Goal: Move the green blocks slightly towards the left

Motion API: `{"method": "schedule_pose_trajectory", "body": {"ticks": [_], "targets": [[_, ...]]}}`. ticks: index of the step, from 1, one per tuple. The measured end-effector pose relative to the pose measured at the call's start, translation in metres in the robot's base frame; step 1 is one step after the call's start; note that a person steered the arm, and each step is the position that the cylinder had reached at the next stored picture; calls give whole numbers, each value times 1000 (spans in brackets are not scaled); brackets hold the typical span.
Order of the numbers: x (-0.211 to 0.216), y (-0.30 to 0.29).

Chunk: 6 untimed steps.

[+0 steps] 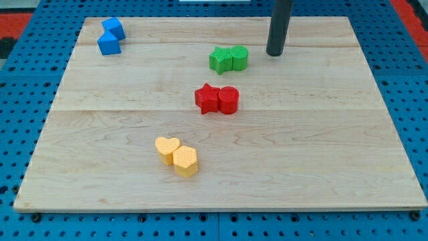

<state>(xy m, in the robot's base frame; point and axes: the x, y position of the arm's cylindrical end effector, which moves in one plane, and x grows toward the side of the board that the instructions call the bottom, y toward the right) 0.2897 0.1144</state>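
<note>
Poised at the view's right of the touching green blocks [229, 59]: my tip [275, 53]. No jaws fitted. Risk: off-centre push splitting the pair, scattering them.

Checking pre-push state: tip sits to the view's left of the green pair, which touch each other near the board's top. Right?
Not quite. In the camera view my tip is to the view's right of the green pair, apart from it. The green star block and green rounded block do touch, near the wooden board's top.
</note>
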Motion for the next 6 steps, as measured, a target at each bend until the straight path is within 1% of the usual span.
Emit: {"method": "schedule_pose_trajectory", "body": {"ticks": [1, 2, 5, 6], "targets": [[5, -29], [24, -29], [34, -40], [-9, -25]]}}
